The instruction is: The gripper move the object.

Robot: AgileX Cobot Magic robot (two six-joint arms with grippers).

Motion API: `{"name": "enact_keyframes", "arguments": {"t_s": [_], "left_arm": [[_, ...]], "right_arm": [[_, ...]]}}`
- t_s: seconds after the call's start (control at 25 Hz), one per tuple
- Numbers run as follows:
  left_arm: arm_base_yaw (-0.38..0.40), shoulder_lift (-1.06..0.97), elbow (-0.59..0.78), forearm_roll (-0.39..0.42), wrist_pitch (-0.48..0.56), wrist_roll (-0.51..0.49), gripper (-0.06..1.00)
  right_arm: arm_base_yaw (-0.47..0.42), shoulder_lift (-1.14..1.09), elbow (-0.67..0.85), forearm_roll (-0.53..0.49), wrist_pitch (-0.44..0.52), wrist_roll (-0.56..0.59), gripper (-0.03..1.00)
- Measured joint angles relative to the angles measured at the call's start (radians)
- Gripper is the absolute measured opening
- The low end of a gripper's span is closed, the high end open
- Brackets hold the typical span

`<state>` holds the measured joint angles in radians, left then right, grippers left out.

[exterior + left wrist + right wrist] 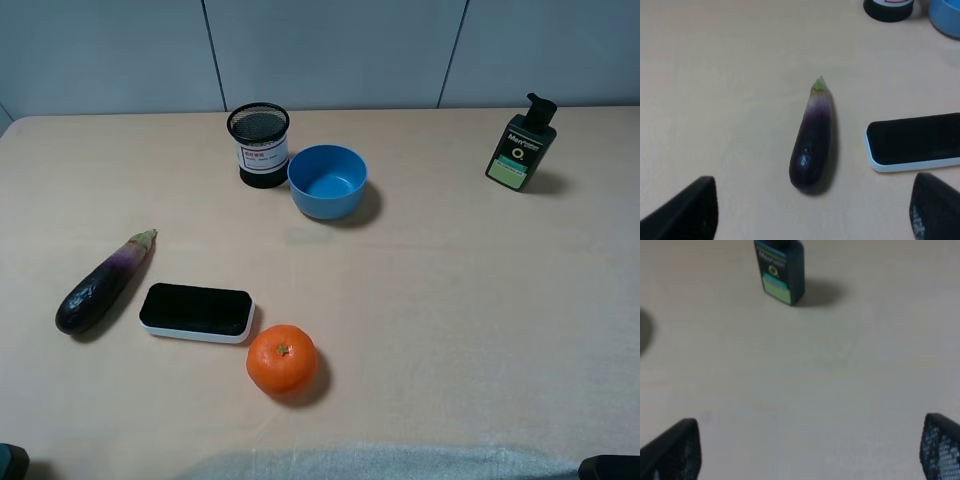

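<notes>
The object, a small round orange mandarin (pixel 282 359), rests on the beige table near the front edge, just right of a flat black device (pixel 196 311). Neither wrist view shows it. My left gripper (pixel 812 212) is open, its two black fingers (pixel 687 212) spread wide above the table, with the purple eggplant (pixel 812 145) lying just ahead of them. My right gripper (pixel 810 452) is also open and holds nothing, over bare table with the dark bottle (pixel 780 271) ahead. In the exterior high view only dark bits of the arms show at the bottom corners.
A purple eggplant (pixel 102 283) lies at the left. At the back middle, a blue bowl (pixel 327 181) stands beside a black mesh cup (pixel 259 144). A dark pump bottle (pixel 520 145) stands at the back right. A grey cloth (pixel 380 465) lies along the front edge.
</notes>
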<state>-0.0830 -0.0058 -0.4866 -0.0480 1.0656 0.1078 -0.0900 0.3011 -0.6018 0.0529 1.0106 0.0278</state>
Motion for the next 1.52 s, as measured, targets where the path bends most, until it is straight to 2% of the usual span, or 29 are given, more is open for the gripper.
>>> {"name": "enact_keyframes", "arguments": {"t_s": [0.16, 0.48, 0.76, 1.0, 1.52], "left_arm": [[0.000, 0.000, 0.000, 0.000, 0.000, 0.000, 0.77], [0.000, 0.000, 0.000, 0.000, 0.000, 0.000, 0.77], [0.000, 0.000, 0.000, 0.000, 0.000, 0.000, 0.77], [0.000, 0.000, 0.000, 0.000, 0.000, 0.000, 0.77], [0.000, 0.000, 0.000, 0.000, 0.000, 0.000, 0.77]], "right_arm": [[0.000, -0.067, 0.000, -0.036, 0.010, 0.020, 0.66], [0.000, -0.128, 0.000, -0.041, 0.020, 0.043, 0.66], [0.000, -0.183, 0.002, -0.044, 0.027, 0.043, 0.66], [0.000, -0.252, 0.093, -0.043, 0.033, 0.043, 0.66], [0.000, -0.304, 0.105, -0.041, 0.009, 0.003, 0.66]]}}
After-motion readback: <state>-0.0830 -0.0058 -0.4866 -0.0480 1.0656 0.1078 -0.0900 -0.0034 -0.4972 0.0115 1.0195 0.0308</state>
